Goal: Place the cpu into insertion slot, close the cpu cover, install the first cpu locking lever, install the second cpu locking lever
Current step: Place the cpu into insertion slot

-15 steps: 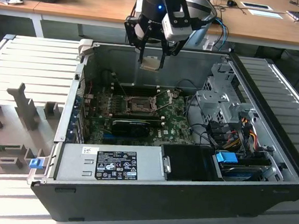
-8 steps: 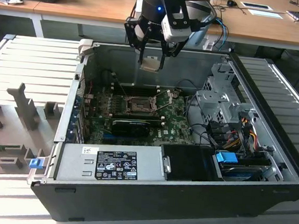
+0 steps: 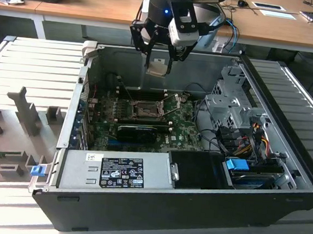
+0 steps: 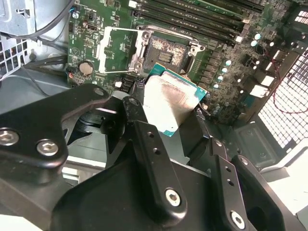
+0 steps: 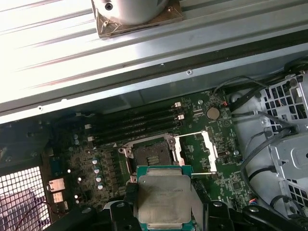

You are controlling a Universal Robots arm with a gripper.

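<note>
The small flat square cpu (image 5: pixel 162 198), silver-grey on top with a teal-green edge, is pinched in the black gripper (image 3: pixel 160 61) over the open grey metal computer case (image 3: pixel 117 61).

In the second wrist view the 2 black fingers (image 4: pixel 147 142) clamp opposite edges of the chip, which hangs clear of the board and touches nothing else. Below the gripper and a little ahead of it lies the square black insertion slot (image 5: pixel 150 155), its dark recessed centre bare. Just beside the slot, the thin silver cpu cover (image 5: pixel 210 152), a frame with a large square cut-out, stands open off the slot, over the green circuit board (image 5: pixel 231 178). In the exterior view the gripper hangs near the case's back wall, well above the socket.
</note>
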